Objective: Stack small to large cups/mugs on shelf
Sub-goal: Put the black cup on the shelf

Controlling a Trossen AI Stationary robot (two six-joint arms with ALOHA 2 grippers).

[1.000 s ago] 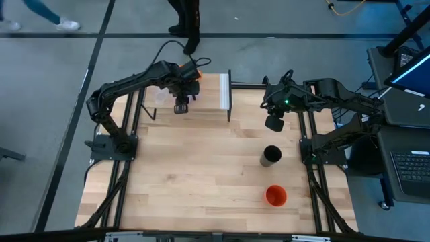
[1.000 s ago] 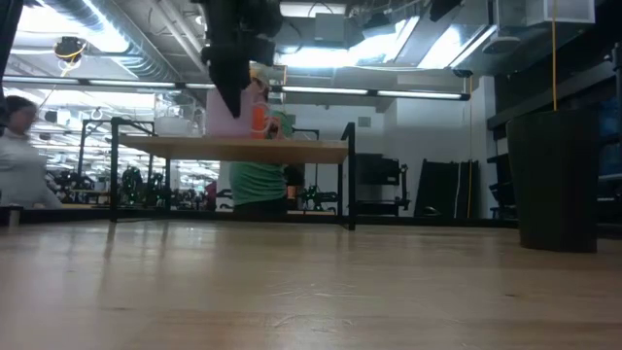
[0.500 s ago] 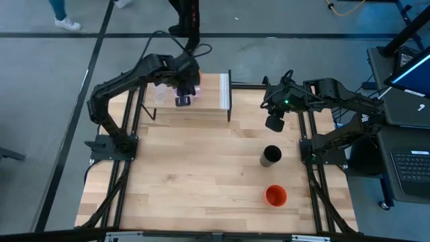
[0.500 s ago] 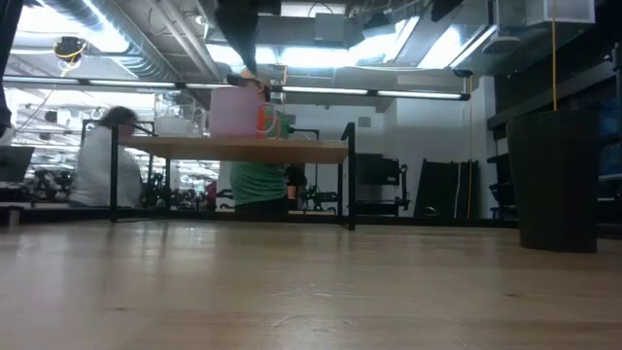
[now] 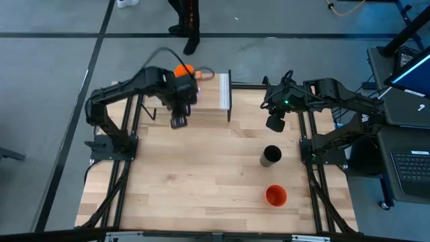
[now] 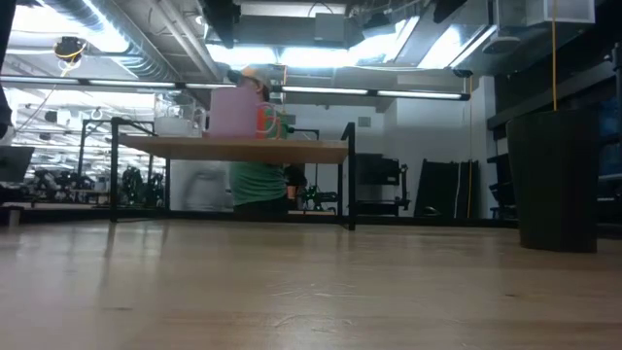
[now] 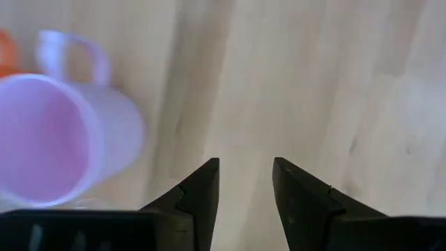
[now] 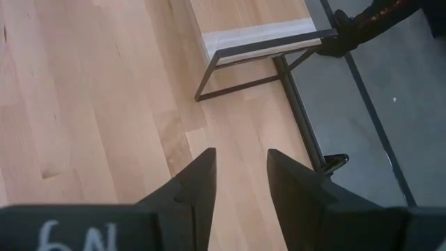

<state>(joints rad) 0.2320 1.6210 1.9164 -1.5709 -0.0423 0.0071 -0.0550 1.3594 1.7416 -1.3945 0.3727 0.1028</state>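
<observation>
The shelf (image 5: 216, 94) stands at the table's far side. On it, in the low view, the lilac mug (image 6: 233, 112) stands upright with the orange mug (image 6: 262, 118) right behind it and clear glasses (image 6: 180, 121) to its left. My left gripper (image 5: 178, 122) is open and empty over the shelf's near edge. Its wrist view (image 7: 244, 164) shows the lilac mug (image 7: 63, 139) off to one side. My right gripper (image 5: 273, 124) is open and empty (image 8: 240, 153), right of the shelf. The black tumbler (image 5: 271, 155) and the red-orange cup (image 5: 276, 195) stand on the tabletop.
The shelf's black metal legs (image 8: 240, 73) stand between the two arms. The black tumbler shows large at the right of the low view (image 6: 556, 180). Bare tabletop (image 5: 195, 181) lies in front of the shelf. A person stands beyond the table's far edge (image 5: 188, 20).
My left gripper has risen off the lilac mug and drawn back toward the table's near edge. The mug stays standing on the shelf. The orange mug now shows behind the arm in the high view.
</observation>
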